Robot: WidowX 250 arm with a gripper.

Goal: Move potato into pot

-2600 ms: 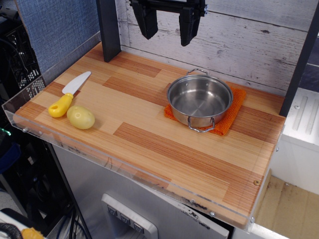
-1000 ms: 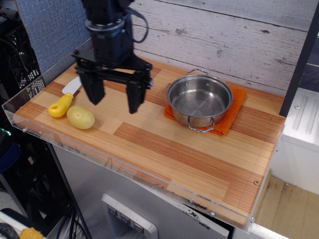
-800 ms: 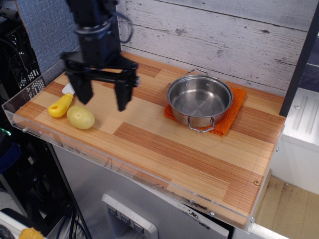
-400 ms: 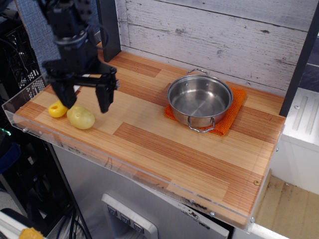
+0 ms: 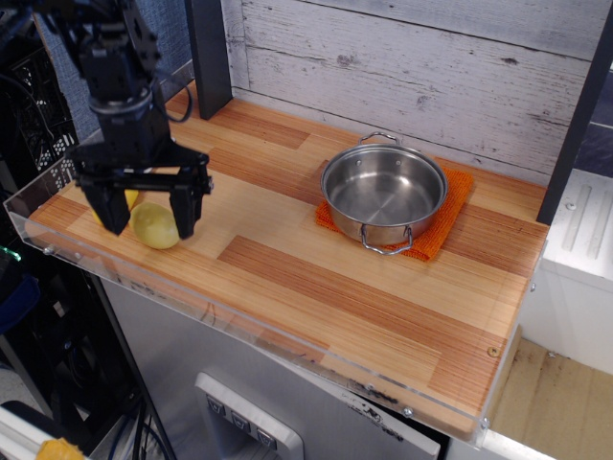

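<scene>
Gripper (image 5: 149,218) spread astride potato (image 5: 154,226) near table's (image 5: 383,316) front-left edge.

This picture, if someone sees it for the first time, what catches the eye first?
Probably the black gripper at the left end of the wooden table, its fingers spread open on either side of the pale yellow potato. Next comes the shiny steel pot, empty, standing on an orange cloth toward the right, well apart from the potato.
</scene>
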